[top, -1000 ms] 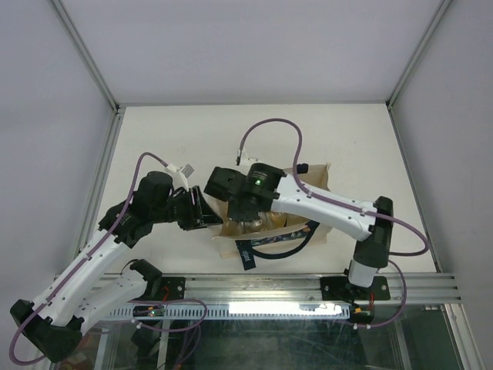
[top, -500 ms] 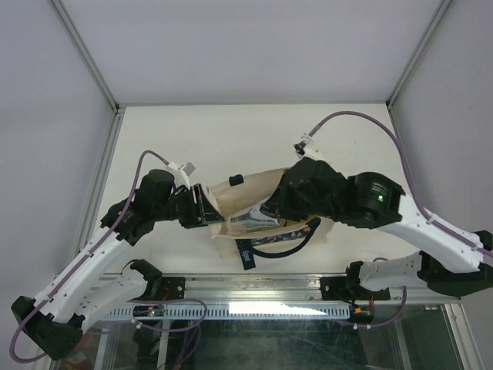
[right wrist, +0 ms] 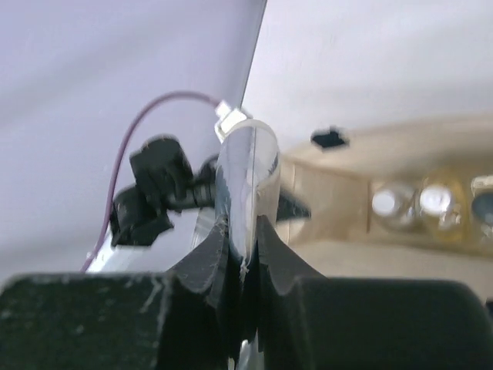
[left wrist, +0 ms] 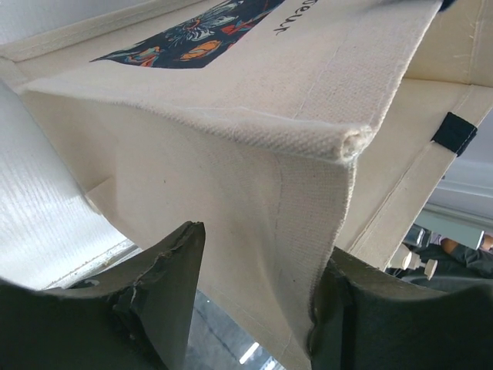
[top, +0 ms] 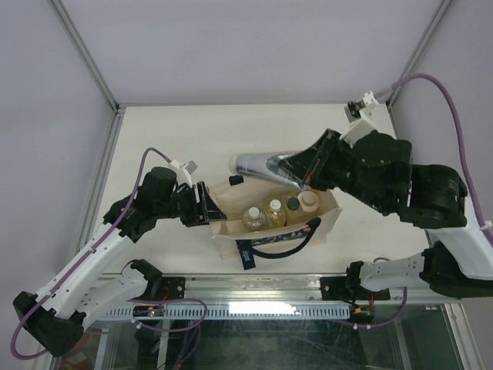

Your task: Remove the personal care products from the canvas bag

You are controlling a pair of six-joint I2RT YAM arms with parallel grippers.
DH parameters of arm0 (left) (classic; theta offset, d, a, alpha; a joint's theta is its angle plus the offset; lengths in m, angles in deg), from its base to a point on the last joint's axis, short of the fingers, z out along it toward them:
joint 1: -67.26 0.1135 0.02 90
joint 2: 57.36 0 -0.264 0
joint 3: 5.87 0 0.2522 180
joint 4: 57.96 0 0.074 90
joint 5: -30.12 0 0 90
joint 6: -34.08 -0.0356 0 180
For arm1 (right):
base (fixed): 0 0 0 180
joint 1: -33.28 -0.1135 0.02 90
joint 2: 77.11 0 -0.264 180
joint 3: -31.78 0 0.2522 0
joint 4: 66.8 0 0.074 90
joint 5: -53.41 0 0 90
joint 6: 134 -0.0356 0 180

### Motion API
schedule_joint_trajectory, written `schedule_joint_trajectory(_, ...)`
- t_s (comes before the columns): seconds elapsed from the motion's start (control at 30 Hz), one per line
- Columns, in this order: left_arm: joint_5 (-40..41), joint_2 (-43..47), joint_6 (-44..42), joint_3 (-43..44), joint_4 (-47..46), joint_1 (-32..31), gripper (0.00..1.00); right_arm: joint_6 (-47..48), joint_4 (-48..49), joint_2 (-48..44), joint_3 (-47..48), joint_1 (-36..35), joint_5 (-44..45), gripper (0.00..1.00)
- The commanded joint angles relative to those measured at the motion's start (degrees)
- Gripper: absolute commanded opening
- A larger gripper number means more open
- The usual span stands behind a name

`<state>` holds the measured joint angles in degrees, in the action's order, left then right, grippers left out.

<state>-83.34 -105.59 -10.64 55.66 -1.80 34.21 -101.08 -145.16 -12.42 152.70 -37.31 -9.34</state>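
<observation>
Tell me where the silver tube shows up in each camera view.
Top external: centre, silvery tube over the canvas bag far rim, in the right gripper.
Left wrist: not in it.
Right wrist: centre, clamped between the jaws.
Shared landmark: the canvas bag.

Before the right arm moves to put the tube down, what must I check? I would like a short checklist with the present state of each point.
1. Right gripper shut on the silvery tube: ok.
2. Tube lifted out of the canvas bag: ok, it hangs over the far rim.
3. Left gripper pinching the bag's left wall: ok, cloth sits between its fingers.
4. Bag upright and open: ok.
5. Bag emptied: not ok, four bottles stand inside.
6. Grip firm enough for the carry: cannot tell.
</observation>
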Motion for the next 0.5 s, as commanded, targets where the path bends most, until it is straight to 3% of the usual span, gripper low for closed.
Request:
schedule_joint_trajectory(0.0,0.3,1.3,-1.7,3.0,-2.0,-0.4,0.54,14.1,2.0,10.8,16.2,1.7,12.5,0.00)
schedule_joint_trajectory(0.13,1.7,1.7,-1.3,3.5,-2.1,-0.4,0.60,19.7,-1.8,18.7,23.8,15.2,6.1,0.00)
schedule_joint_trajectory(0.3,1.6,1.2,-2.3,4.9,-1.3,-0.4,0.67,21.7,4.7,19.6,15.9,33.8,-5.4,0.00)
schedule_joint_trajectory(0.47,4.0,-0.8,-8.0,8.6,3.7,-0.5,0.74,21.6,2.7,25.0,13.4,49.8,-12.4,0.00)
